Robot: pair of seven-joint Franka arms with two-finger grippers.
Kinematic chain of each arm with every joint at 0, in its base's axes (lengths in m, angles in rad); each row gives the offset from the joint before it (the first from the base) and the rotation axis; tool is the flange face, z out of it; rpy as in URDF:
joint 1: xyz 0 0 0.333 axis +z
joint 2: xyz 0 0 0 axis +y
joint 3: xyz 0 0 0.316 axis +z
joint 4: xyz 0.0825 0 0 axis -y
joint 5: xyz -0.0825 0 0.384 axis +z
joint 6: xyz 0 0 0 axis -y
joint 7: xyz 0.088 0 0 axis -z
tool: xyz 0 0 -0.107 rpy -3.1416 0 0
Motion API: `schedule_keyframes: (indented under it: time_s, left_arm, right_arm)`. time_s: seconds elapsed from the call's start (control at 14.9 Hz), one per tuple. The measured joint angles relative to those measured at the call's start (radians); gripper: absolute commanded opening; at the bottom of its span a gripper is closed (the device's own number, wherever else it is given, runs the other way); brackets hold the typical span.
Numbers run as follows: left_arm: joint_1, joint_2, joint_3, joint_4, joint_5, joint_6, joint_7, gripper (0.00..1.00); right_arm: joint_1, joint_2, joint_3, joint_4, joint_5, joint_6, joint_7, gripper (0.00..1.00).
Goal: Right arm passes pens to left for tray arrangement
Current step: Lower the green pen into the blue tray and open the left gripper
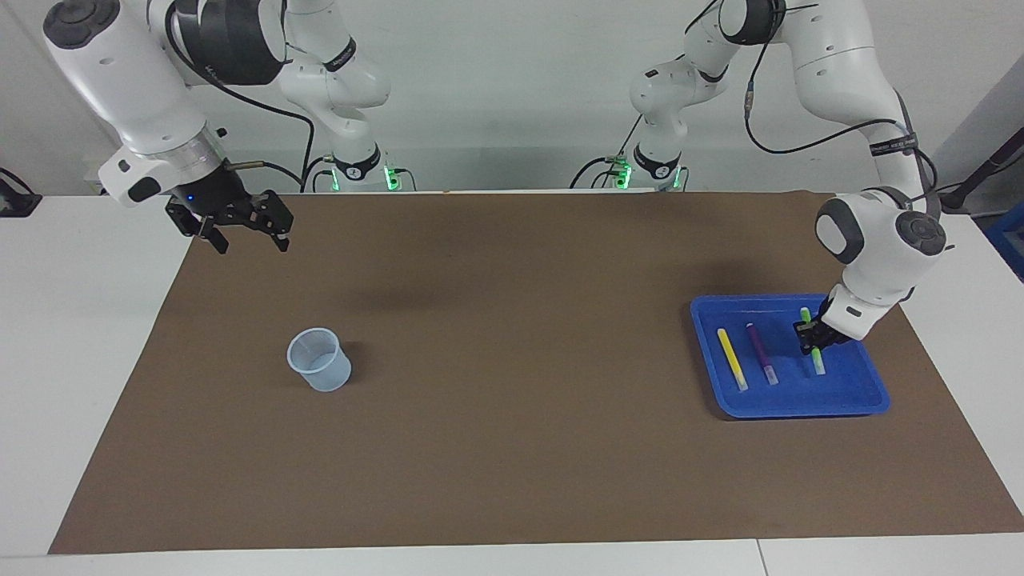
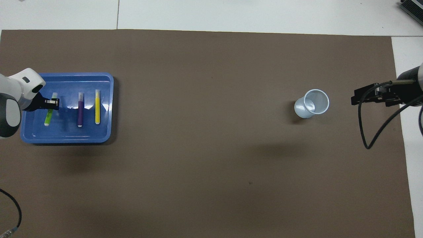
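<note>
The blue tray [image 1: 850, 386] [image 2: 66, 133] lies at the left arm's end of the mat. A yellow pen [image 1: 732, 359] [image 2: 97, 107] and a purple pen [image 1: 761, 364] [image 2: 80, 110] lie side by side in it. My left gripper [image 1: 814, 341] [image 2: 53, 104] is low inside the tray, shut on the green pen [image 1: 818, 362] [image 2: 49, 115], which slants beside the purple pen with its white end close to the tray floor. I cannot tell whether it touches. My right gripper [image 1: 250, 243] [image 2: 355, 98] waits open and holds nothing, up over the mat's edge at the right arm's end.
A small translucent pale-blue cup [image 1: 320, 361] [image 2: 312, 103] stands upright on the brown mat [image 1: 512, 384], toward the right arm's end. A black cable [image 2: 366, 132] hangs from the right wrist. White table borders the mat on three sides.
</note>
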Motion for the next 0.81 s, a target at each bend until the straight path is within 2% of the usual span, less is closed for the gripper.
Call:
schedule_keyframes:
  time_s: [0.27,0.54,0.74,0.81]
  left_arm:
    - [0.001,0.027,0.0,0.0,-0.004,0.06,0.0,0.0]
    - [0.001,0.028,0.0,0.0,-0.004,0.063,0.0,0.0]
    - [0.001,0.028,0.0,0.0,-0.004,0.063,0.0,0.26]
    - [0.001,0.028,0.0,0.0,-0.004,0.063,0.0,0.4]
  right_arm:
    - [0.0,0.0,0.0,0.0,0.0,0.0,0.0,1.0]
    - [0.0,0.0,0.0,0.0,0.0,0.0,0.0,1.0]
    - [0.0,0.0,0.0,0.0,0.0,0.0,0.0,1.0]
    - [0.0,0.0,0.0,0.0,0.0,0.0,0.0,1.0]
